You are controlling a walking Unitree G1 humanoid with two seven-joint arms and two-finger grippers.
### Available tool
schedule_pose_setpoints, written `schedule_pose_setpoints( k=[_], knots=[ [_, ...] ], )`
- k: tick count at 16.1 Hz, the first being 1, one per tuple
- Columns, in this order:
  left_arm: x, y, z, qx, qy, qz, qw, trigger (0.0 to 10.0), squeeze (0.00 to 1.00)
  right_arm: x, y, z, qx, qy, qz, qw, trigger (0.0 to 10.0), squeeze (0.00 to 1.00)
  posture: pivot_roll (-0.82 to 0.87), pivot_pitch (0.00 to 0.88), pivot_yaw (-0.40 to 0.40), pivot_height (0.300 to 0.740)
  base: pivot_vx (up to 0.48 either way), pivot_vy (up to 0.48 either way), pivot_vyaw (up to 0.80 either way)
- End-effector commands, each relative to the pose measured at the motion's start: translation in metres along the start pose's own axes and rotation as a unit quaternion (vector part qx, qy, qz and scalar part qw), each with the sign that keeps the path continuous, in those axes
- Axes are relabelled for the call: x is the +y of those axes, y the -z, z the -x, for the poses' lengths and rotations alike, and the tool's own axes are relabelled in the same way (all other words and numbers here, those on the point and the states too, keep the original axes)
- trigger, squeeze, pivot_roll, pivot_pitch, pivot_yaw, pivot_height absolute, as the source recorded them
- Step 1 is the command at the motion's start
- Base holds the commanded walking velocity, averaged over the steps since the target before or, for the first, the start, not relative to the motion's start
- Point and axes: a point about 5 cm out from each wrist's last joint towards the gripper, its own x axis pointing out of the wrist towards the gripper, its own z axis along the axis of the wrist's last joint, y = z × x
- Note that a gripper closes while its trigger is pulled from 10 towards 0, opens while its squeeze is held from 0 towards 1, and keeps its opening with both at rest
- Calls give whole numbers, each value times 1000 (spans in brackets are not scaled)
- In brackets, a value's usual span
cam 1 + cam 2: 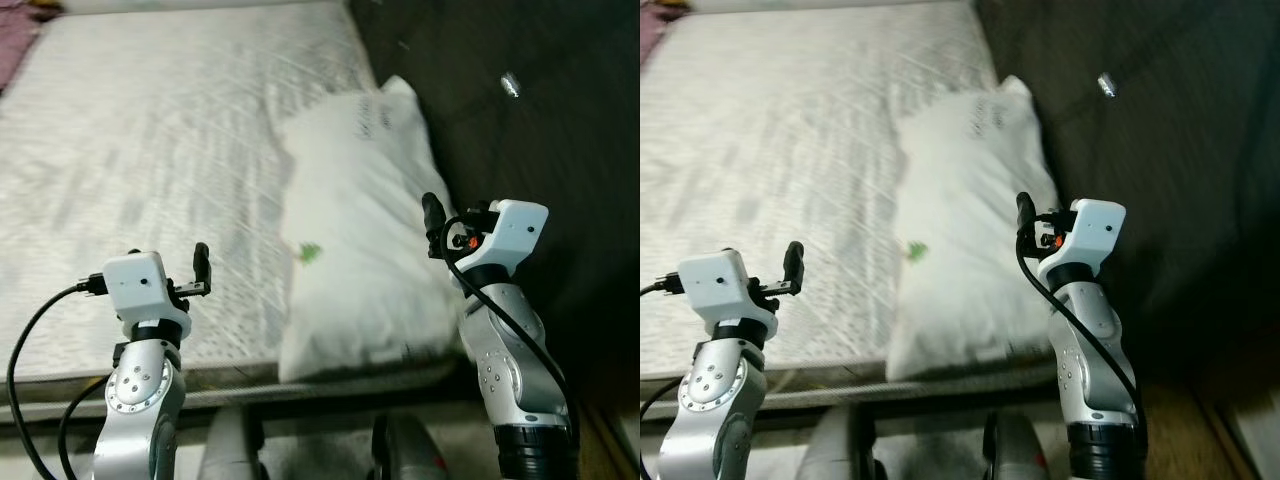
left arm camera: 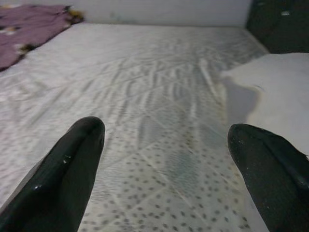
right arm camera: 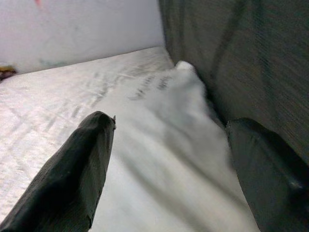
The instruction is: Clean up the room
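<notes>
A white pillow (image 1: 360,240) lies along the right edge of a bare quilted mattress (image 1: 140,150), with a small green print (image 1: 310,253) on it. My left gripper (image 2: 166,169) hovers open over the mattress near its front edge, to the left of the pillow. Over the pillow's right front part my right gripper (image 3: 169,164) is open, beside a dark wall. Nothing sits between either pair of fingers.
A purple cloth (image 2: 26,26) lies at the mattress's far left corner. A dark wall or headboard (image 1: 520,130) runs along the right side, carrying a small shiny spot (image 1: 510,85). The mattress front edge (image 1: 230,385) is just before my body.
</notes>
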Motion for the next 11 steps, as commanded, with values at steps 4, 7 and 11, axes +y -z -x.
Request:
schedule_pose_setpoints(
  k=[4,7,11],
  knots=[
    [2,3,-1,16,-14,23,999,10000,0,-3,-1,-1,3,9,-2,1000,10000,0,35,129,0,740,0,0,0],
    [0,1,-1,10,-6,17,1000,10000,0,-3,1,0,5,11,0,1000,10000,0,35,131,1,740,0,0,0],
    [0,5,-1,25,-15,35,999,10000,0,-2,-4,-3,-2,23,-2,1000,10000,0,32,131,2,740,0,0,0]
  ],
)
